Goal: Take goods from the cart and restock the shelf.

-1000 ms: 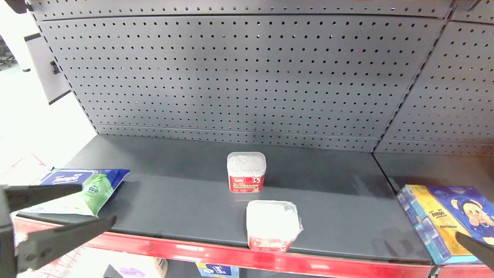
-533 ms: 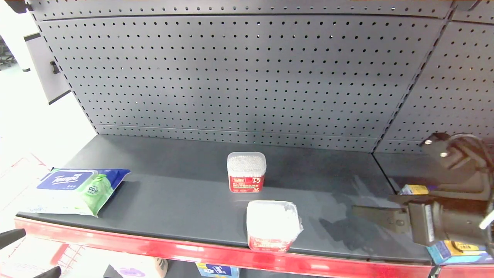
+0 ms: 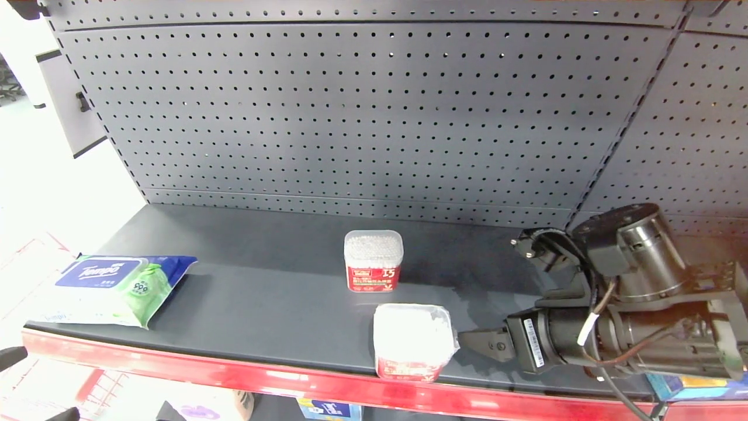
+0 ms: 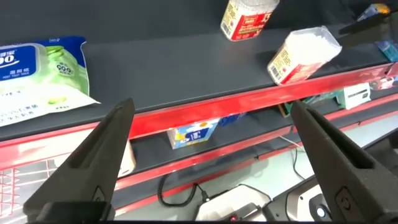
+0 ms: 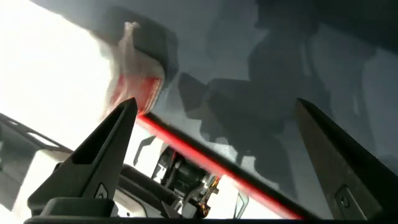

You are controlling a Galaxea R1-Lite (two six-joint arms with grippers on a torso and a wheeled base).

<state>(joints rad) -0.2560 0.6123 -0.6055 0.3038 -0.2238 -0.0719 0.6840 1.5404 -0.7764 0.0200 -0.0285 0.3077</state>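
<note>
Head view: cotton-swab tub (image 3: 414, 339) sits at shelf (image 3: 263, 310) front edge, right gripper (image 5: 214, 106) just beside it, jaws wide apart, empty. You risk knocking tub off edge if sweep continues. Left gripper (image 4: 211, 109) jaws also spread, empty. Since earlier: right gripper swung in from shelf's right end; left gripper moved away from the shelf.

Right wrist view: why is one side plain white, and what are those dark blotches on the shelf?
Right wrist view: the aisle past the shelf edge is overexposed, its glare washing over the tub; the blotches are shadows, probably the arm's. Head view: the same shadows lie on the shelf near the right tool, and the aisle at far left is blown white too.
</note>
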